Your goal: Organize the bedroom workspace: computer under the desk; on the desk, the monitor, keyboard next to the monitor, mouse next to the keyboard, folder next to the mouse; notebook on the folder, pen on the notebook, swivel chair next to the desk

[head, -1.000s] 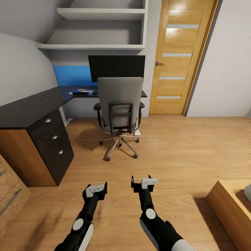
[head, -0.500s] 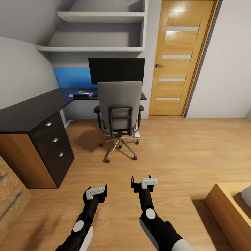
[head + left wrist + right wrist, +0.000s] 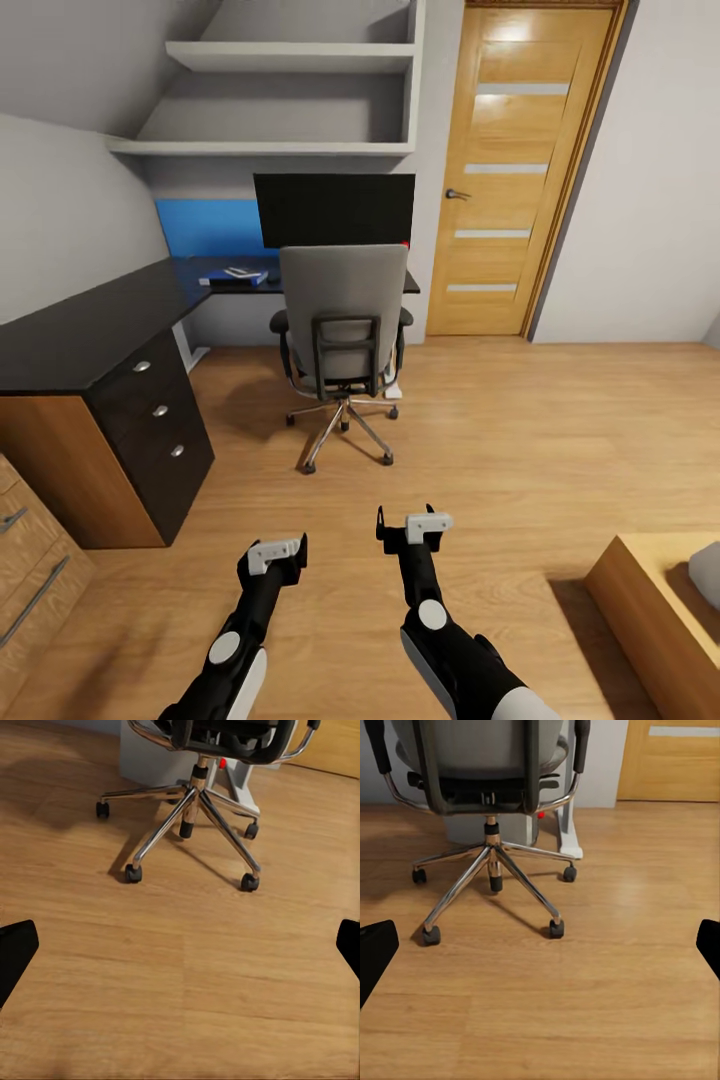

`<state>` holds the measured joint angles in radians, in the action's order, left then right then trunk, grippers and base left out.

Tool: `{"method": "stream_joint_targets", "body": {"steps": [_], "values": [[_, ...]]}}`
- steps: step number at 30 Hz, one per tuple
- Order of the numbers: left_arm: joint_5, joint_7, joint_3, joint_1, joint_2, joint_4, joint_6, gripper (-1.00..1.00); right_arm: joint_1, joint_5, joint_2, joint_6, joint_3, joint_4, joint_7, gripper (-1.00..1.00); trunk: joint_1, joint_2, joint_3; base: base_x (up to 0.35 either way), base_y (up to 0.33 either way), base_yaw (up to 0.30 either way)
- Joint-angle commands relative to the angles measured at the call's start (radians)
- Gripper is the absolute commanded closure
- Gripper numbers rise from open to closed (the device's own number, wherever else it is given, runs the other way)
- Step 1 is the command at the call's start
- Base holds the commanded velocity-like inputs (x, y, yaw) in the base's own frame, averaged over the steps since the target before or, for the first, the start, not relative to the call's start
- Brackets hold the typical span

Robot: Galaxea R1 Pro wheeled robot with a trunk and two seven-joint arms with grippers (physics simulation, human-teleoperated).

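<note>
While both grippers hang empty, swivel chair [image 3: 343,320] stands ahead.

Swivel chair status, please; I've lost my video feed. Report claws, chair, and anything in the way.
Both claws, left and right, open, empty, low over floor. Swivel chair ahead, back toward us, at the desk before the monitor. Bare floor between.
</note>
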<state>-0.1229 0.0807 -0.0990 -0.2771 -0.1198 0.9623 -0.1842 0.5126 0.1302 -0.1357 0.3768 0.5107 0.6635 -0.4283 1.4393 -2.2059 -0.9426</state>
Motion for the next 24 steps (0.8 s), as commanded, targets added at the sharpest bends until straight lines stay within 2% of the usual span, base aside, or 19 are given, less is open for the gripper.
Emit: {"method": "stream_joint_targets", "body": {"steps": [1, 9, 16, 24], "values": [[-0.01, 0.005, -0.003, -0.001, 0.001, 0.0, 0.006, -1.0, 0.001, 0.011, 0.001, 0.006, 0.006, -0.004, -0.005, -1.0, -0.004, 0.007, 0.002, 0.0, 0.0, 0.0], [-0.011, 0.006, -0.001, -0.001, 0.003, 0.0, 0.044, -1.0, 0.001, 0.009, 0.002, 0.009, 0.008, -0.019, 0.012, -1.0, -0.035, 0.063, 0.027, 0.0, 0.0, 0.0], [-0.011, 0.007, 0.014, -0.001, 0.003, -0.001, 0.051, -1.0, 0.001, 0.008, 0.003, 0.024, 0.009, -0.022, 0.052, -1.0, -0.062, 0.112, 0.049, 0.0, 0.0, 0.0], [-0.011, 0.008, 0.026, -0.001, 0.003, -0.001, 0.052, -1.0, 0.001, 0.008, 0.004, 0.067, 0.01, -0.026, 0.068, -1.0, -0.092, 0.168, 0.074, 0.0, 0.0, 0.0]]}}
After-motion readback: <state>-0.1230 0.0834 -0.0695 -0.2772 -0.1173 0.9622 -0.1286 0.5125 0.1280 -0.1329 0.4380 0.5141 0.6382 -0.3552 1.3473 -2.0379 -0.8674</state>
